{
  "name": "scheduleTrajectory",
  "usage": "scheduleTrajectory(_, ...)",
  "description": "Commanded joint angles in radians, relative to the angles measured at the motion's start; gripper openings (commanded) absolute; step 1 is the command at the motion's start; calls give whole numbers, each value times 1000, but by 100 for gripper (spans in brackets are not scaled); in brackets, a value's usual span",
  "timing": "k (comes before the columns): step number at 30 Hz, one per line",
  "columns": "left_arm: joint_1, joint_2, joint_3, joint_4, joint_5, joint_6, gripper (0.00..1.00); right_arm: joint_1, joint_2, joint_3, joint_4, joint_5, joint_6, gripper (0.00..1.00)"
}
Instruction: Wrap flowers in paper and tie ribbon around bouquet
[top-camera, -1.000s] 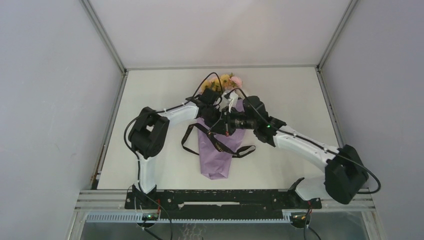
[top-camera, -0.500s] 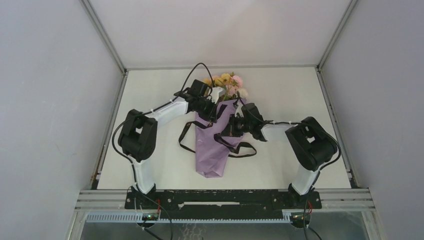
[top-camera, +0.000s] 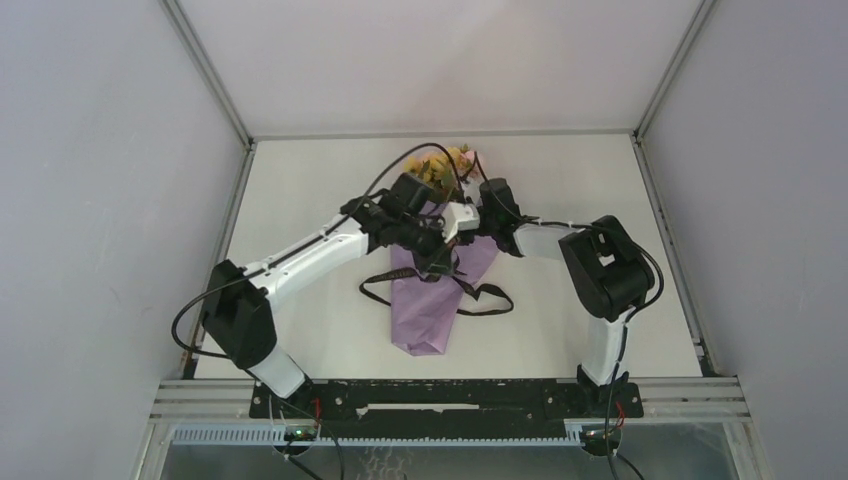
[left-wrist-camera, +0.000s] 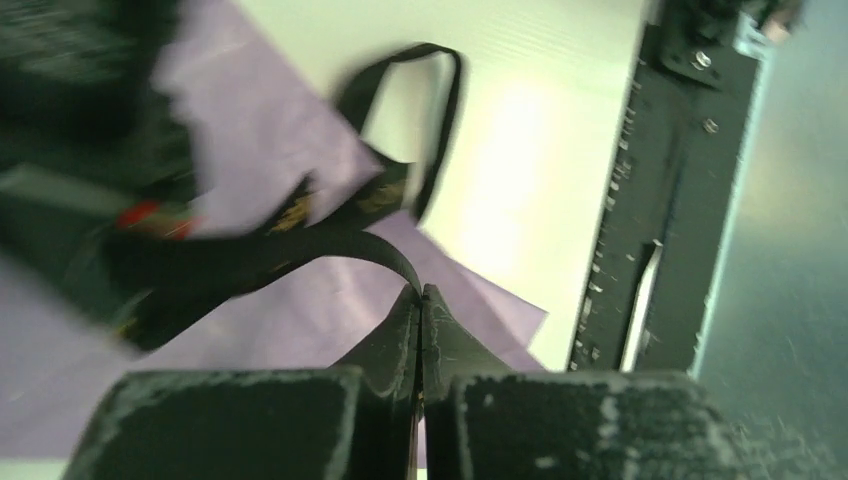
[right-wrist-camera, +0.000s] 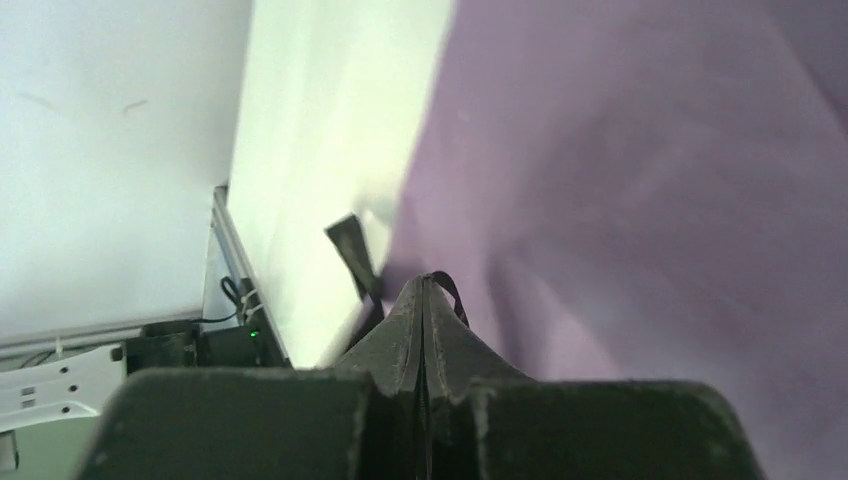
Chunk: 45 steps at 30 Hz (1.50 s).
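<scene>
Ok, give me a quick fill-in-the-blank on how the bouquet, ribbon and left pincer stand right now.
1. The paper cone holding the flowers is ____ in colour.
2. The left pincer is ____ on the ribbon.
3. The ribbon's colour is ____.
4. Seen from above, the cone's narrow tip points ____ the base rail.

Missing words: purple; shut; black; toward.

Soft, even overhead light; left wrist view motion-blurred, with glare on the table (left-wrist-camera: 520, 150) beside the paper (left-wrist-camera: 270, 160).
</scene>
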Motion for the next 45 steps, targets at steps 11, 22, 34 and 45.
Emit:
scheduleTrajectory(11, -5, 122, 58, 72, 122, 24, 0, -89, -121, 118, -106, -221, -57, 43)
scheduleTrajectory(22, 65, 191, 109, 179, 82, -257, 0, -192, -502, -96, -326, -21, -231, 44)
scheduleTrajectory(34, 68, 202, 90, 255, 98, -409, 0, 218, -667, -317, -109, 462, -287, 53)
scheduleTrajectory(45, 67, 206, 80, 273, 113, -433, 0, 221, -499, -317, 32, 515, -169, 58)
